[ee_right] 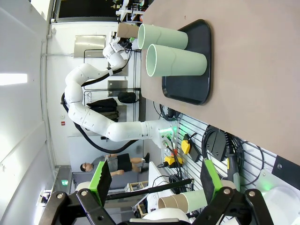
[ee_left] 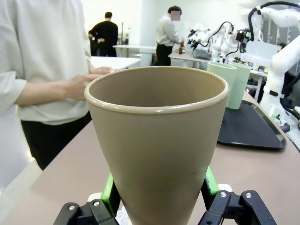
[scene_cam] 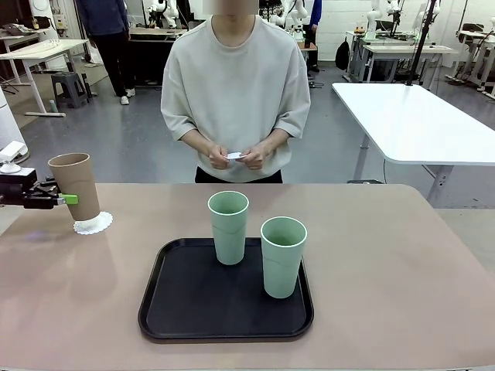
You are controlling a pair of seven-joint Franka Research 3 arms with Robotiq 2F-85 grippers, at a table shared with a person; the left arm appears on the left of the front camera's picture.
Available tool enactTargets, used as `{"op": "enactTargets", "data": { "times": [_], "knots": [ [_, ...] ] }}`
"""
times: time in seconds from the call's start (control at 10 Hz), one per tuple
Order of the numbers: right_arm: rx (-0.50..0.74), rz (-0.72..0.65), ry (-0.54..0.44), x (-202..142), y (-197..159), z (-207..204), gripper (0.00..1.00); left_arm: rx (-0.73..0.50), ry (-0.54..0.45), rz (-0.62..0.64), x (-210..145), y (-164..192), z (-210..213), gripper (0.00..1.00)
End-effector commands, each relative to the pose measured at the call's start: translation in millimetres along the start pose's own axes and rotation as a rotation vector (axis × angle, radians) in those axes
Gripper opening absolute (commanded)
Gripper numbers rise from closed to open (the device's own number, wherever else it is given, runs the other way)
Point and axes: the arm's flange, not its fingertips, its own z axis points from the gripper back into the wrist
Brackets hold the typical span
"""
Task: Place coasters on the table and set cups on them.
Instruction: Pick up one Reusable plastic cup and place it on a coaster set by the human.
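At table (scene_cam: pixel 387 270) left edge, we clamp tan cup (scene_cam: pixel 73 179) in left gripper (scene_cam: pixel 71 199), near-upright, base over coaster (scene_cam: pixel 94 225); right gripper (ee_right: pixel 154 183) spread, empty.

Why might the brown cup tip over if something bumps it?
Probably tippy: the brown cup is tall, narrow at the base, wide on top. It seems stiff: the left fingers squeeze it without denting it. The thin paper coaster below might slide.
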Motion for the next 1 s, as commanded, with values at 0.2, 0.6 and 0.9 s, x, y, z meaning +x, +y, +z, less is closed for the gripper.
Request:
{"op": "enactTargets", "data": {
  "times": [0.2,0.6,0.9],
  "knots": [
    [0.009,0.003,0.002,0,0,0,1.00,-0.014,0.015,-0.072,-11,10,-5,0.84],
    [0.009,0.003,0.002,0,0,0,1.00,-0.030,0.014,-0.081,-15,8,-4,0.84],
    [0.009,0.003,0.002,0,0,0,1.00,-0.045,0.018,-0.084,-21,5,-7,0.84]
  ]
}}
